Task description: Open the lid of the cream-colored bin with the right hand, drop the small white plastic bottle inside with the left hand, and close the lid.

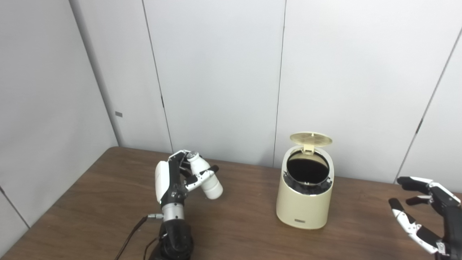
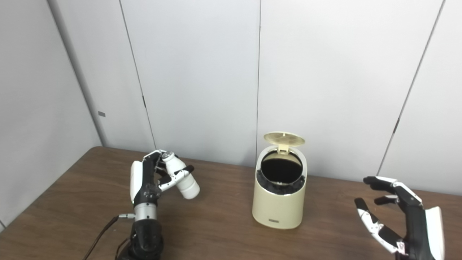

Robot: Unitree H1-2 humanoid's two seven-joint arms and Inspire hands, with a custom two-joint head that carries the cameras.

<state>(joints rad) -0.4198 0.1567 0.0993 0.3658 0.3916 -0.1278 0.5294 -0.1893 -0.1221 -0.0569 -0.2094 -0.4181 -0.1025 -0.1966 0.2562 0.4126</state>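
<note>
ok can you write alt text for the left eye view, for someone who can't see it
The left hand holds a small white bottle, tilted, above a brown table, left of a cream bin whose lid stands open. The right hand hangs open at the right edge, fingers spread.

Twin head-height views, side by side, angled down over one table (image 1: 108,202)

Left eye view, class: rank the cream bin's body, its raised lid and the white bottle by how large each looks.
1. Cream bin body, clearly largest.
2. White bottle, in the left robot hand.
3. Raised lid, seen nearly edge-on, so its true size stays unsure; bottle and lid look close.
</note>
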